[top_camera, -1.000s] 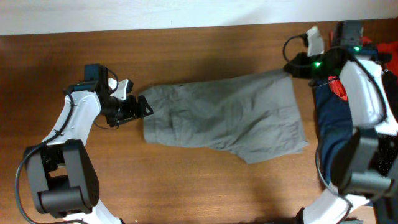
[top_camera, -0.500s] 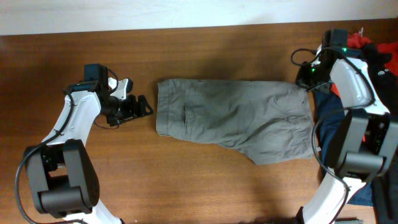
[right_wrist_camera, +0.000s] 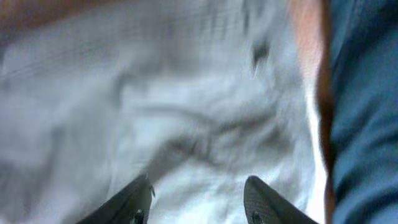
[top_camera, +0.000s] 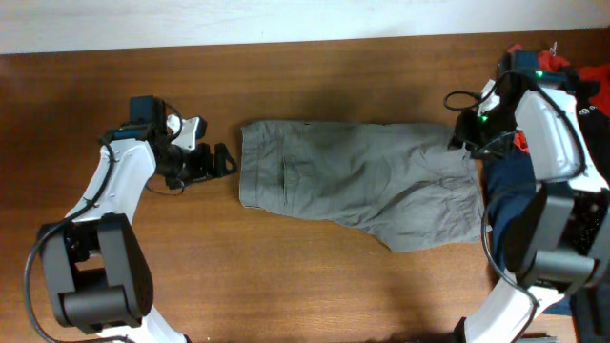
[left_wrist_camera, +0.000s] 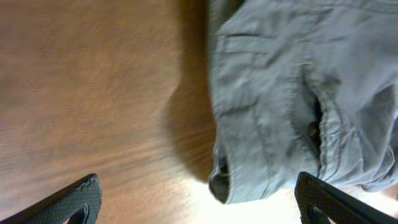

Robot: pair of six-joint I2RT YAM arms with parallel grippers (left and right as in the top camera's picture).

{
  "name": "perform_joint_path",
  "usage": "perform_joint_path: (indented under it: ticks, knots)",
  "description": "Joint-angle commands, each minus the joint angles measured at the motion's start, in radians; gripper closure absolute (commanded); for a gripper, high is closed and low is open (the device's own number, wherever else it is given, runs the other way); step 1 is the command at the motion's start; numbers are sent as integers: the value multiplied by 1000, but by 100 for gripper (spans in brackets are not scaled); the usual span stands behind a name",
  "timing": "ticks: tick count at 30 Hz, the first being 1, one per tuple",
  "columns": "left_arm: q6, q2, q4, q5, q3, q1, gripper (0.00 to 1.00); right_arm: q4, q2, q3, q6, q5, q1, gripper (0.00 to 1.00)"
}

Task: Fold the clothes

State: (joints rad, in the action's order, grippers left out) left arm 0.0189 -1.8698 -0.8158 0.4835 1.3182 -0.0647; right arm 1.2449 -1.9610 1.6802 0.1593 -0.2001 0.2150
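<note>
The shorts (top_camera: 357, 191) lie spread on the counter (top_camera: 315, 286), about in its middle, between the two arms. Their long side runs from left to right. The left edge is straight, and the right end is wider and reaches lower toward the front. The fabric is grey-olive and has many wrinkles. The left wrist view shows a stitched pocket seam near the left edge.

The left gripper (top_camera: 227, 162) is low over the bare wood just beside the left edge of the shorts and does not touch them. Its jaws are wide apart and hold nothing. In the left wrist view the two tips stand at the far corners of the picture, with wood and the edge of the shorts between them.

The right gripper (right_wrist_camera: 199, 200) is over the upper right corner of the shorts. The right wrist view is blurred, but the two tips clearly stand apart. Its jaws are partly spread, with grey fabric under them and nothing pinched between them.

A navy cloth (top_camera: 505, 191) lies at the right edge of the counter, just beside the right end of the shorts. In the right wrist view a thin strip of wood shows between the two. A red garment (top_camera: 548, 59) is in the far right corner, partly hidden behind the right arm.
</note>
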Motion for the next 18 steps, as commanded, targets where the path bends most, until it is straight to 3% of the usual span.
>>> perform_joint_path:
  ticks: [1,5,6,7,12,18]
  knots:
    - [67,27,41,48,-8,57,1,68,18,-16,-6,-50,-18,48]
    - [69,27,85,48,-8,107,2,31,17,-132,8,-52,-26,72]
    - [87,27,98,49,-8,124,5,1,17,-190,19,-52,-26,80]
    - [137,27,117,47,-8,155,18,-55,17,-281,49,-58,-26,87]
    - [265,18,142,40,-9,222,51,-253,17,-502,66,-140,-25,91]
    - [278,-34,154,-96,-8,274,61,-250,17,-584,292,197,6,96]
